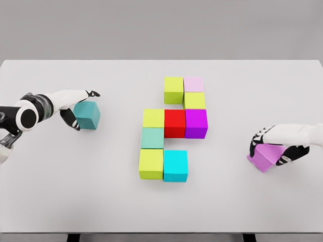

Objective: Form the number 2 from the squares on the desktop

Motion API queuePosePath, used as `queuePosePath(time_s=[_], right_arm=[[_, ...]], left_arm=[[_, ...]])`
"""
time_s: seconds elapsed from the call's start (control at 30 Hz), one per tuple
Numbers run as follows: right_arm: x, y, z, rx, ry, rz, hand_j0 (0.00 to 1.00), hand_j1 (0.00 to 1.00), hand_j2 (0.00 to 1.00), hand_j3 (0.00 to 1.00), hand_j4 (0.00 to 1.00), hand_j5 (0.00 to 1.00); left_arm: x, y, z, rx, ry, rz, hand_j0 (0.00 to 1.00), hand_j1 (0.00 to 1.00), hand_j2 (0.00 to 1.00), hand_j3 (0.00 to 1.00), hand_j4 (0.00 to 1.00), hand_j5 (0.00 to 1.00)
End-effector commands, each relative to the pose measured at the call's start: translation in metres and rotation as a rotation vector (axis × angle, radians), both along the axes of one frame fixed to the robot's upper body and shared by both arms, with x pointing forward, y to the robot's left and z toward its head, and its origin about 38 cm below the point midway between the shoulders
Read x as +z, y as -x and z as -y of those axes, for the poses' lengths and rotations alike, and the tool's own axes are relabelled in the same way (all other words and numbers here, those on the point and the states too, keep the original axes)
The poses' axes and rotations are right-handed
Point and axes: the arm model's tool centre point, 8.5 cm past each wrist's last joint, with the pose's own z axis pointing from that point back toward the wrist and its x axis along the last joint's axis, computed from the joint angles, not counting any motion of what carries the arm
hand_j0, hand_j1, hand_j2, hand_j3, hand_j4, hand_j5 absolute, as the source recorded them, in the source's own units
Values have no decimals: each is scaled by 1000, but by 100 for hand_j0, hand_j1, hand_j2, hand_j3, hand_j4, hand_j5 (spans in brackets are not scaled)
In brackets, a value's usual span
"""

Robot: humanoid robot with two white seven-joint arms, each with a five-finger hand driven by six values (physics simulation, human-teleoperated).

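Note:
Several coloured cubes form a stepped figure mid-table: a yellow-green cube [173,89] and pale pink cube [194,84] on top, a yellow-green cube [195,100] under the pink one, then a yellow-green [153,118], red [175,123] and magenta cube [196,122] in a row. Below come a mint cube [152,137], a yellow-green cube [151,164] and a cyan cube [175,165]. My left hand [79,108] is open around a teal cube [87,115] at the left. My right hand [271,147] is curled over a tilted violet cube [265,157] at the right.
The white table [161,212] runs across the whole view, with its front edge near the bottom and a grey wall behind.

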Motion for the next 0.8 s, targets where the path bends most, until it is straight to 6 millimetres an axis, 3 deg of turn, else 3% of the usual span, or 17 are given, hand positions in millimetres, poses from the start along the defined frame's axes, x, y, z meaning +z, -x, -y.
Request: queuePosePath(time_s=[0.0, 0.2, 0.47, 0.67, 0.77], right_arm=[[9, 0, -5, 53, -23, 31, 43, 43, 43, 43, 43, 43], [15, -2, -22, 157, -55, 82, 43, 43, 43, 43, 43, 43], [24, 3, -49, 332, -62, 155, 43, 43, 43, 43, 43, 43], [16, 2, -57, 361, -38, 166, 43, 43, 43, 43, 43, 43], [22, -2, -59, 365, -35, 185, 44, 44, 44, 44, 44, 44]], left_arm=[[0, 0, 0, -4, -5, 4, 98, 98, 98, 98, 98, 98], [-2, 2, 3, -11, -12, 2, 84, 84, 84, 84, 84, 84], [-3, 2, 0, 4, -6, -6, 77, 77, 77, 77, 77, 77], [-4, 2, 0, 7, -7, -9, 69, 69, 69, 69, 69, 69], [-4, 2, 0, 7, -6, -10, 66, 66, 66, 66, 66, 66]])
